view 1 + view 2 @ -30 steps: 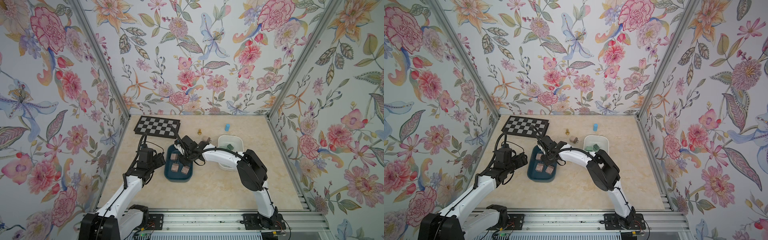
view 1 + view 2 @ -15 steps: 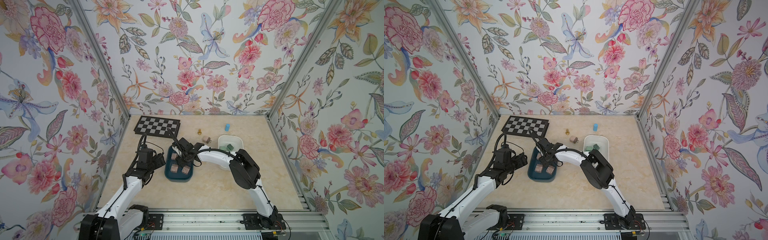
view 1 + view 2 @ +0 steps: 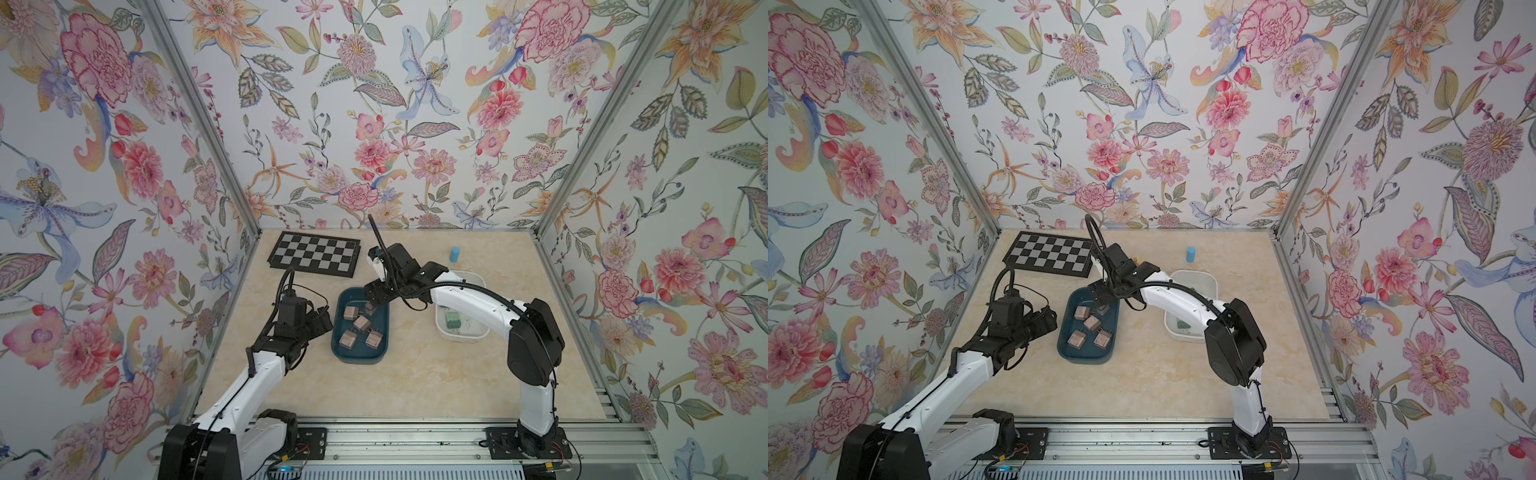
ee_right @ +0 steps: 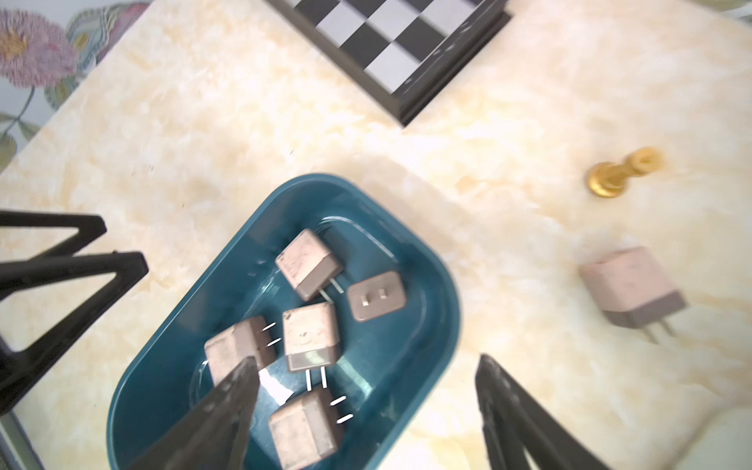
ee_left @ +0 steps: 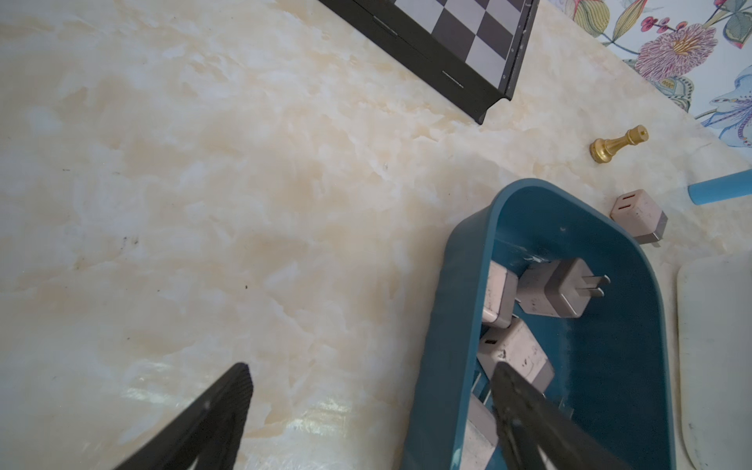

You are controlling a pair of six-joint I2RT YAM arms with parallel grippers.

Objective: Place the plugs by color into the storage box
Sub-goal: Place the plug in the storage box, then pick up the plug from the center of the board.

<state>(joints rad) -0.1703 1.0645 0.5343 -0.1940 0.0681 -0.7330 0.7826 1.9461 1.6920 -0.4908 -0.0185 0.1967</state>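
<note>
Marbled desk [image 3: 415,382], floral walls [image 3: 374,124], chessboard [image 3: 314,253] at far-left corner, five pink plugs [image 4: 311,331] in teal box [image 3: 359,359] mid-desk, green plug [image 3: 451,319] in white box [image 3: 463,337], left pincer [image 5: 371,366] and right pincer [image 4: 366,359] gaping, empty.

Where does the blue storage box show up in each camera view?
In a top view: blue storage box mid-table, beside the white box.
In a top view: same spot.
Left wrist: partly behind one finger of the left tool.
Right wrist: below the right tool, at.
Shared landmark: the chessboard.
</note>
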